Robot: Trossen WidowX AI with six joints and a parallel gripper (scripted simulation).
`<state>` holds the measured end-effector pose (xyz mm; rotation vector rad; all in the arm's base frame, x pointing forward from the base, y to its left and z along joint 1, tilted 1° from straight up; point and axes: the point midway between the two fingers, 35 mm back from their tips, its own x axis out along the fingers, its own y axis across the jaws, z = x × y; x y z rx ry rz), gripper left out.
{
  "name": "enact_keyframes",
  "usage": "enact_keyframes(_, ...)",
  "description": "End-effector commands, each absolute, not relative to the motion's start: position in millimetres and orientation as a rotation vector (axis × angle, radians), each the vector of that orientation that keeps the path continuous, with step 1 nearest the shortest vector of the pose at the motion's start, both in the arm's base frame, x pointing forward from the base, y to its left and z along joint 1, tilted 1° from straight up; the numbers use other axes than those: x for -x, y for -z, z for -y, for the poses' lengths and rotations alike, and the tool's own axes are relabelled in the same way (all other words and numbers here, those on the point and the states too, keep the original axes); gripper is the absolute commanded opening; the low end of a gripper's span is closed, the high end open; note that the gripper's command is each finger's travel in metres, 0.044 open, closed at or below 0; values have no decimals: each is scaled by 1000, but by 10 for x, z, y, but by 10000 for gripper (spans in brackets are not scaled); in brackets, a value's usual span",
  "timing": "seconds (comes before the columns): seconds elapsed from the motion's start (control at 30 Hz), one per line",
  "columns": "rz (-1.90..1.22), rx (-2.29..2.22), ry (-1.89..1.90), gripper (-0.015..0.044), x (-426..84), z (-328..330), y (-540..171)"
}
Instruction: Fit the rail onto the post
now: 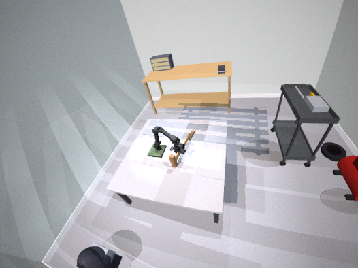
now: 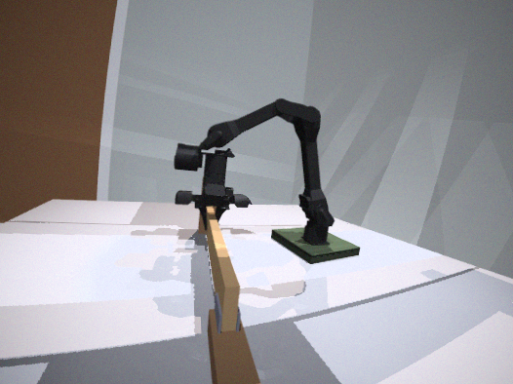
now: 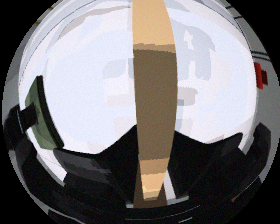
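The long light-wood rail [image 1: 186,139] [image 2: 222,252] [image 3: 156,100] runs from the footboard block to the post. Its far end sits in the grey-blue bracket [image 2: 217,314] on the brown footboard block [image 2: 234,360]. My gripper [image 1: 181,152] [image 2: 212,212] [image 3: 148,127] is shut on the rail near its post end, one finger on each side, and holds that end above the table. The short wooden post [image 1: 173,160] [image 2: 202,224] stands upright just beyond the gripper. The rail end is very close to the post. The pegs and holes are hidden, and I cannot tell whether the end touches the post.
The arm's green base plate [image 1: 156,151] [image 2: 314,247] [image 3: 44,117] lies on the white table [image 1: 143,178] to one side of the rail. A wooden workbench [image 1: 194,70] and a dark cart [image 1: 294,134] stand away from the table.
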<state>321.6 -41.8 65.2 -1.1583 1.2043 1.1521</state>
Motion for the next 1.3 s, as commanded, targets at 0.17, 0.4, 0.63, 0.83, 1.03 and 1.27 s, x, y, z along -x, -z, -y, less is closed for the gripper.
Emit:
enact_keyframes(0.17, -1202, 1163, -1148, 0, -3220, 458, -676)
enact_keyframes(0.4, -1202, 1163, -1148, 0, -3219, 480, -681)
enact_keyframes(0.63, -1201, 1158, -1155, 131, -3214, 439, -657)
enact_keyframes(0.83, -1201, 1158, -1155, 289, -3214, 439, -657)
enact_keyframes(1.03, -1201, 1158, -1155, 440, -3214, 439, -657)
enact_keyframes(1.27, -1200, 1160, -1150, 440, -3225, 207, -896)
